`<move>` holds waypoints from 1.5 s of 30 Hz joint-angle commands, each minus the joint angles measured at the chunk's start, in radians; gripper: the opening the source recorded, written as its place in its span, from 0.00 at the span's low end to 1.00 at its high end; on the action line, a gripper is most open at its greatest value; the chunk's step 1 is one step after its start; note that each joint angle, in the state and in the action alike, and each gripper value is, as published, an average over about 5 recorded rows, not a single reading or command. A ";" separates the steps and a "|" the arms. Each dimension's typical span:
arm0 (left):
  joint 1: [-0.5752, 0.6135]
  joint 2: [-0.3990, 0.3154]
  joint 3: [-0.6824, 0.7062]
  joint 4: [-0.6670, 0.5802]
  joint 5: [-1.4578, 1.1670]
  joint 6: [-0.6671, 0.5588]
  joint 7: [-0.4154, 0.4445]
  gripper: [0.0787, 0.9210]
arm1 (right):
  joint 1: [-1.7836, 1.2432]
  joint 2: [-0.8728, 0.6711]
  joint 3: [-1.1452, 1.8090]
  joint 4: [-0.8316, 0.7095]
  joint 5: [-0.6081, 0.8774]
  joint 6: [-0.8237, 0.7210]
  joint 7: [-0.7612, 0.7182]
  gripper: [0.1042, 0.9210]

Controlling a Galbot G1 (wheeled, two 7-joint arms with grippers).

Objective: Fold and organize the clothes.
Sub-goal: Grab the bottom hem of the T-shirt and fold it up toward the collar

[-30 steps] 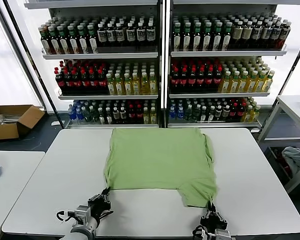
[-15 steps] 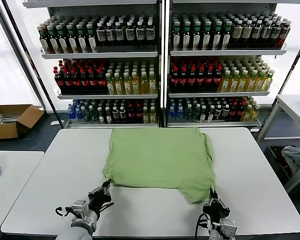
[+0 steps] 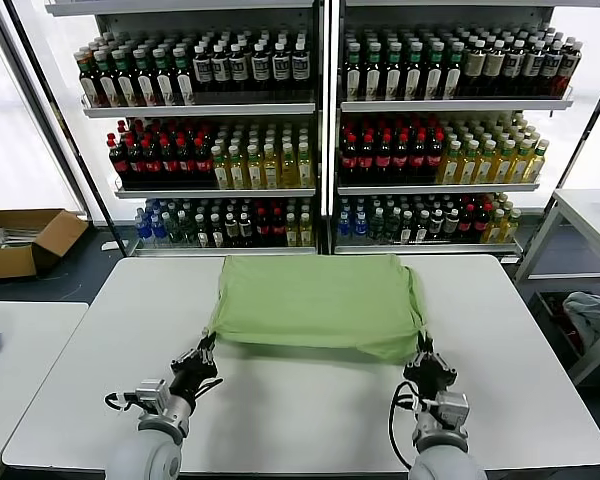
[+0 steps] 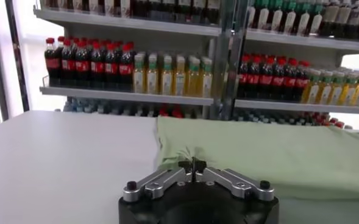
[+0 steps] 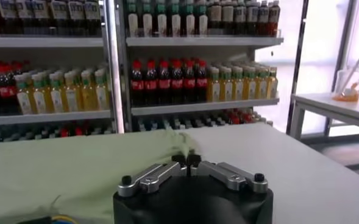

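A light yellow-green shirt (image 3: 315, 300), plain side up, lies on the white table (image 3: 300, 410), its near part lifted off the table. My left gripper (image 3: 206, 343) is shut on the shirt's near left corner; in the left wrist view the gripper (image 4: 193, 163) pinches the cloth (image 4: 270, 158). My right gripper (image 3: 423, 352) is shut on the near right corner; in the right wrist view the gripper (image 5: 186, 159) pinches the cloth (image 5: 75, 167). Both hold the edge lifted well above the table. Collar, buttons and print are hidden.
Shelves of bottles (image 3: 320, 130) stand behind the table. A cardboard box (image 3: 25, 240) lies on the floor at left. A second white table (image 3: 20, 350) is at left, another (image 3: 585, 215) at right with crumpled cloth (image 3: 592, 315) below it.
Both grippers have moved away from me toward the shelves, carrying the shirt's near edge up; the shirt now looks shorter front to back.
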 commanded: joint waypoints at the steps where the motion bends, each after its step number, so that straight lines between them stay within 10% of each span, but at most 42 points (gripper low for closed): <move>1: -0.108 0.013 0.009 0.080 -0.035 -0.019 -0.004 0.01 | 0.166 -0.002 -0.005 -0.128 -0.012 -0.020 -0.014 0.01; 28: -0.289 0.009 0.079 0.302 -0.025 0.010 -0.026 0.01 | 0.419 0.002 -0.092 -0.412 -0.063 -0.124 -0.038 0.01; 45: -0.209 0.010 0.056 0.125 0.001 0.133 -0.096 0.47 | 0.407 0.027 -0.077 -0.290 0.129 -0.240 0.182 0.56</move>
